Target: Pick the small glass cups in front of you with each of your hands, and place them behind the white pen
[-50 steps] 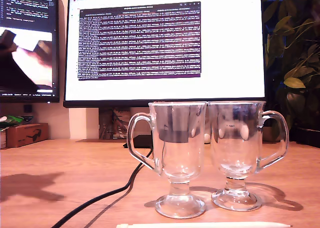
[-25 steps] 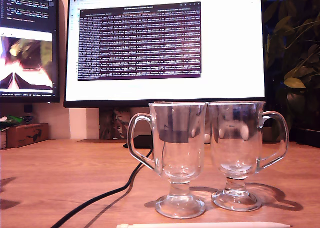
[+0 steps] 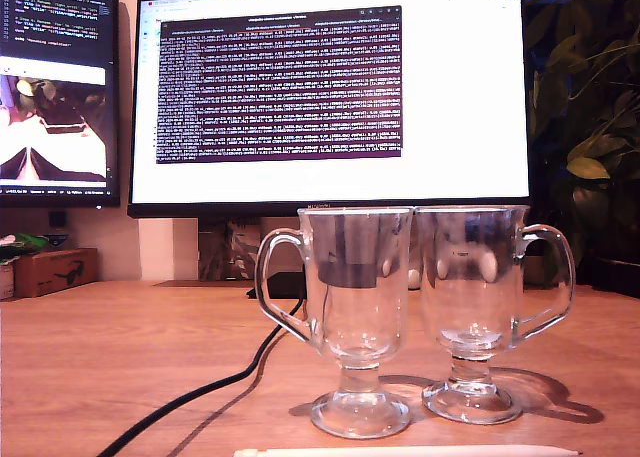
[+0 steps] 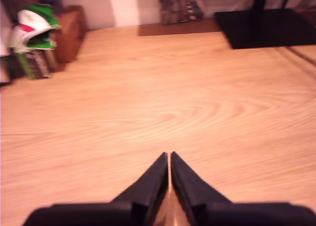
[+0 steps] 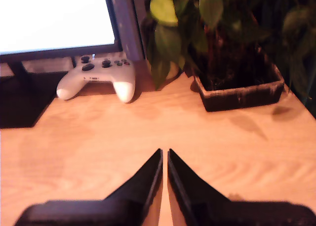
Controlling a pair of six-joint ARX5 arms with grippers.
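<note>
Two small glass cups stand upright side by side on the wooden desk in the exterior view: one (image 3: 357, 307) with its handle toward the exterior view's left, the other (image 3: 478, 302) with its handle toward the exterior view's right. The white pen (image 3: 410, 451) lies flat along the bottom edge, in front of both cups. No arm shows in the exterior view. My first gripper (image 4: 169, 157) is shut and empty above bare desk. My second gripper (image 5: 164, 153) is shut and empty too, over bare wood. Neither wrist view shows a cup or the pen.
A large monitor (image 3: 330, 97) and a second screen (image 3: 55, 87) stand behind the cups. A black cable (image 3: 215, 387) runs across the desk. A brown box (image 4: 71, 30) with green-white items, a white game controller (image 5: 98, 77) and a potted plant (image 5: 237, 87) sit at the back.
The shadow on the desk at the exterior view's left has shrunk and gone. The cups and pen have not moved.
</note>
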